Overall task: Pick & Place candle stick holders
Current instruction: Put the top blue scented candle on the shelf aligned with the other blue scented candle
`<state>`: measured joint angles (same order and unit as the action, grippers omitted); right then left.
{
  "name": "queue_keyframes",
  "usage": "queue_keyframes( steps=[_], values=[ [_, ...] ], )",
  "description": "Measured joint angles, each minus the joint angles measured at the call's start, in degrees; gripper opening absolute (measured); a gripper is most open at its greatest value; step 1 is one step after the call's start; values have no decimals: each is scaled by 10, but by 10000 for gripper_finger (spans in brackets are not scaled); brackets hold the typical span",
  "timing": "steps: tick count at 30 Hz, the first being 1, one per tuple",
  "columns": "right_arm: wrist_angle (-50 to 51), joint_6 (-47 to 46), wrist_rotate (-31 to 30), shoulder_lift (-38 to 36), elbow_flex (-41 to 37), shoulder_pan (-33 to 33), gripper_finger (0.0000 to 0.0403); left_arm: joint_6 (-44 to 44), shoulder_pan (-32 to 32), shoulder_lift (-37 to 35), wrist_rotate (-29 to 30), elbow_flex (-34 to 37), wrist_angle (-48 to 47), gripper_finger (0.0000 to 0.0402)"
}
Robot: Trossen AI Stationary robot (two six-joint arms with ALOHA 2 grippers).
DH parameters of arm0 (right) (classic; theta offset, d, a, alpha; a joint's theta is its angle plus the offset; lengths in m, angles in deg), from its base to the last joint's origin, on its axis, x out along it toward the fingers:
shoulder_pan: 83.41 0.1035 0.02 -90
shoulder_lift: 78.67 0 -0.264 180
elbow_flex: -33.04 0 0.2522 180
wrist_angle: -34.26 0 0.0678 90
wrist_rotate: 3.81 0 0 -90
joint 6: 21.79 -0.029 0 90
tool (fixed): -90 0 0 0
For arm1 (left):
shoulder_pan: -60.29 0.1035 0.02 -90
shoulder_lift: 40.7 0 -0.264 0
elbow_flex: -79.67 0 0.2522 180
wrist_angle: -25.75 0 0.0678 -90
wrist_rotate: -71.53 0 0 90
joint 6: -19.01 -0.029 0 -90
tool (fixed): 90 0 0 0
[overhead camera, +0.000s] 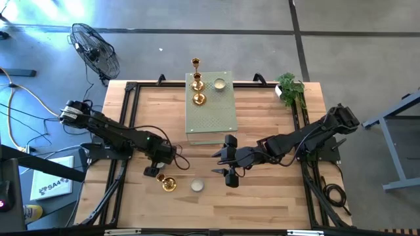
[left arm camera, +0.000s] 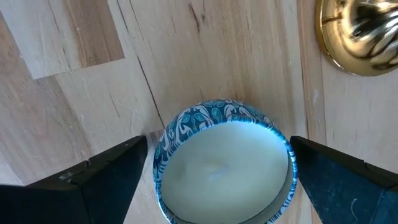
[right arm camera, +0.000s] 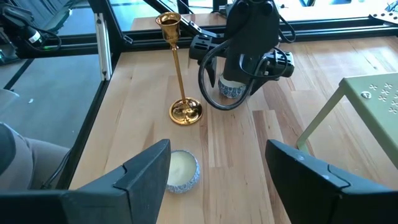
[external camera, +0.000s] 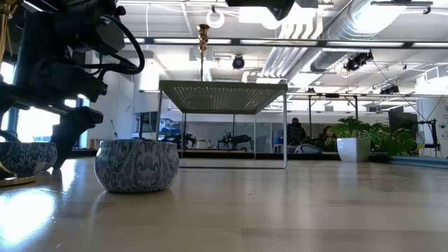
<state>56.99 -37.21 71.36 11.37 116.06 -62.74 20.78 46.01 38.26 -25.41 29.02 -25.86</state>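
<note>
1. Low round blue-patterned cup of cream wax [external camera: 136, 164] sits closest to you, loose on the wooden table [overhead camera: 262, 196].
2. Your pale green perforated slab [overhead camera: 211, 115] stands further back, with shiny gold holders [overhead camera: 199, 98] and another cup [overhead camera: 219, 84] on top.
3. Your right gripper [right arm camera: 217, 146] hovers near that front cup, fingers apart.
4. Your left gripper [left arm camera: 219, 152] straddles a second blue-patterned cup [left arm camera: 221, 186], fingers spread either side, not touching.
5. One slim gold candle stick holder [right arm camera: 176, 74] stands upright just beside it.

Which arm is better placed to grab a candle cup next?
Left. Its claw is open and straddles a blue-patterned cup. The right claw, also open, is short of the other cup.
</note>
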Motion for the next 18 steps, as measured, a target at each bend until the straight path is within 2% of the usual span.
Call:
queue_keyframes(
  steps=[13,18],
  values=[
    [0,0,0,0,0,0,259,0,0,0,13,0,4,389],
    [0,0,0,0,0,0,259,0,0,0,18,6,13,359]
  ],
)
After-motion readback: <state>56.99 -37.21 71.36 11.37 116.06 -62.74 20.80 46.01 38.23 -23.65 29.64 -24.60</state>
